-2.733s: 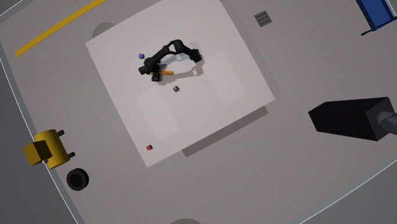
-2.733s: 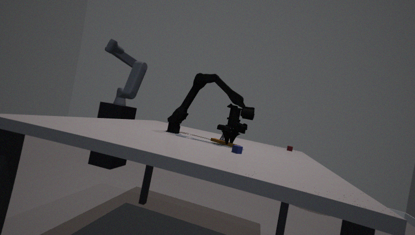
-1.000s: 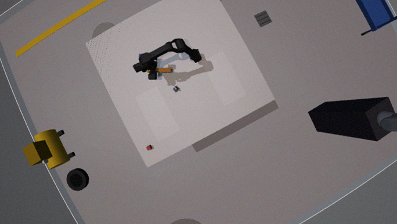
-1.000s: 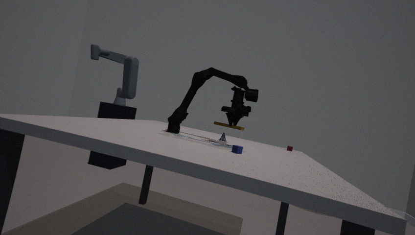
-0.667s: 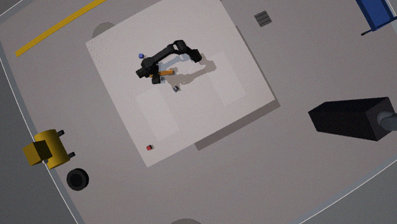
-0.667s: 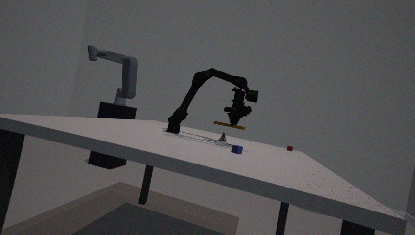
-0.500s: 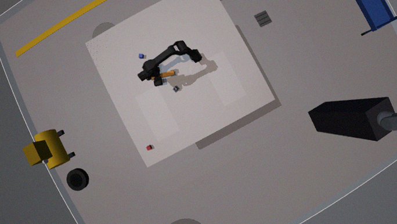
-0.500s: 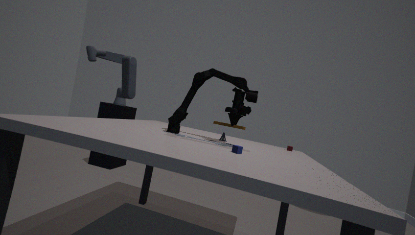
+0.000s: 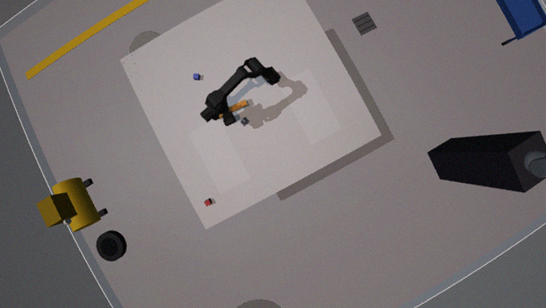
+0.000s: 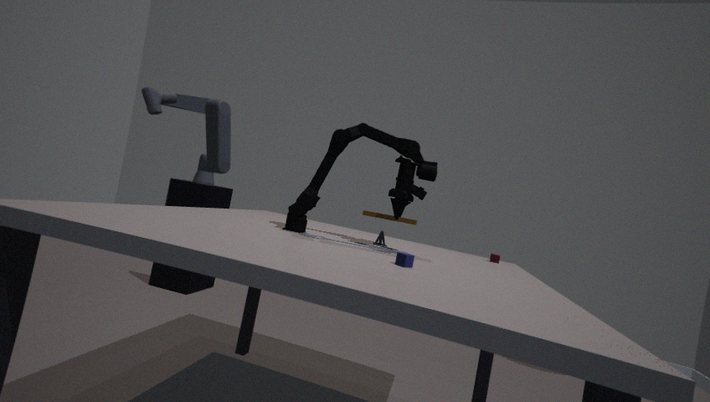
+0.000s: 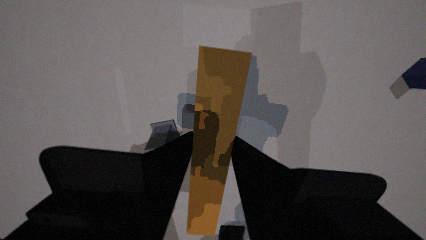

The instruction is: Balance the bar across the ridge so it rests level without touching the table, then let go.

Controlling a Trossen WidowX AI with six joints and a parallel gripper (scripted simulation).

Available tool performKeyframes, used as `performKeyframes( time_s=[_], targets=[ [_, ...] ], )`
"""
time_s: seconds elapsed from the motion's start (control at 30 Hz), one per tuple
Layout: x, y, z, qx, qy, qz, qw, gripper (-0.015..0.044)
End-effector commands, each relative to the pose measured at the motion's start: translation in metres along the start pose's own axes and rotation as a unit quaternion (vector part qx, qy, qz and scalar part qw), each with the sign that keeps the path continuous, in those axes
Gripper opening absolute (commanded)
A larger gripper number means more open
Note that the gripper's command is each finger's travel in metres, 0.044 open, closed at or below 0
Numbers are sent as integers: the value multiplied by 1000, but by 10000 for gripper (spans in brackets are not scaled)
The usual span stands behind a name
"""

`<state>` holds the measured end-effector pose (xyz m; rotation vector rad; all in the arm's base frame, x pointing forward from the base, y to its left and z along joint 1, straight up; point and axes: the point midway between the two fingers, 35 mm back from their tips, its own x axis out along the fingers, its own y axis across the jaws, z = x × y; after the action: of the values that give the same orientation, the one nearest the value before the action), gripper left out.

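The orange bar (image 9: 239,106) (image 10: 373,214) (image 11: 222,75) is held off the table by my gripper (image 10: 397,217) (image 11: 212,138), which is shut on it near its middle. In the exterior view the bar hangs above the height of the ridge's top and looks roughly parallel to the table. The small dark grey ridge (image 9: 244,121) (image 10: 380,239) (image 11: 163,133) stands on the table (image 9: 266,160) (image 10: 199,231). In the wrist view the ridge lies below and left of the bar, beside the left finger. The bar and ridge are apart. In the top view the arm hides the fingertips and part of the bar.
A blue cube (image 9: 196,76) (image 10: 403,260) (image 11: 416,75) stands on the table, on the other side of the bar from the ridge in the wrist view. A red cube (image 9: 208,202) (image 10: 494,258) stands near a far table corner. Another grey arm (image 10: 218,136) stands beyond the table.
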<state>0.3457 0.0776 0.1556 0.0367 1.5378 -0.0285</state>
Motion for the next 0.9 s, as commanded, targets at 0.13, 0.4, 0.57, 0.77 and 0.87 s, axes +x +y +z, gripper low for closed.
performKeyframes(
  time_s=[0.13,0.4,0.57,0.77,0.87],
  targets=[
    [-1,32,-11,-63,0,3,998,0],
    [-2,60,-22,-116,0,5,993,0],
    [-2,77,-30,-146,0,5,989,0],
    [-1,84,-33,-155,0,6,988,0],
    [2,85,-33,-155,0,6,988,0]
  ],
)
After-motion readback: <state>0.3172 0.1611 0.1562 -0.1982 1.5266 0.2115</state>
